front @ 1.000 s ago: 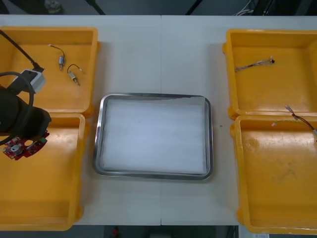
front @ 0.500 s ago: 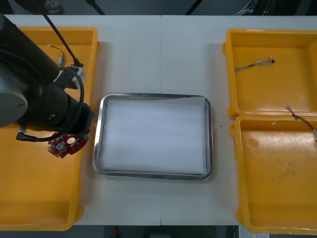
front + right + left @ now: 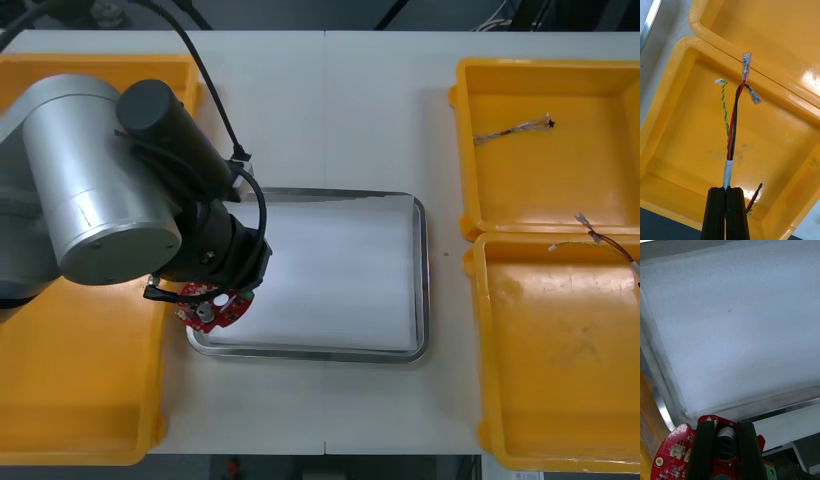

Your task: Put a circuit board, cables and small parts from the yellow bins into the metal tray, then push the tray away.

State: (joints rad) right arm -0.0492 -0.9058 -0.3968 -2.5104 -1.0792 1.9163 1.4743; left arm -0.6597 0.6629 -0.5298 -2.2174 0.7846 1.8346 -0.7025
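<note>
Over the near left corner of the tray [image 3: 423, 280], the left pincer [image 3: 726, 426] is clamped on the middle of a red board [image 3: 675, 450], holding it above the rim. It probably needs to travel farther over the white lining before release. Off to the right, the right pincer [image 3: 727, 190] is closed on a red and black cable [image 3: 732, 142] above the near right bin [image 3: 666, 123], apparently waiting its turn. Farther back, a thin cable [image 3: 515, 128] lies in the far right bin [image 3: 470, 150].

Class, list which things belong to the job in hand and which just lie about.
In use: left gripper, holding the red circuit board at the metal tray's corner; right gripper, shut on red and black cable.
Lying about: thin cable in far right bin.
</note>
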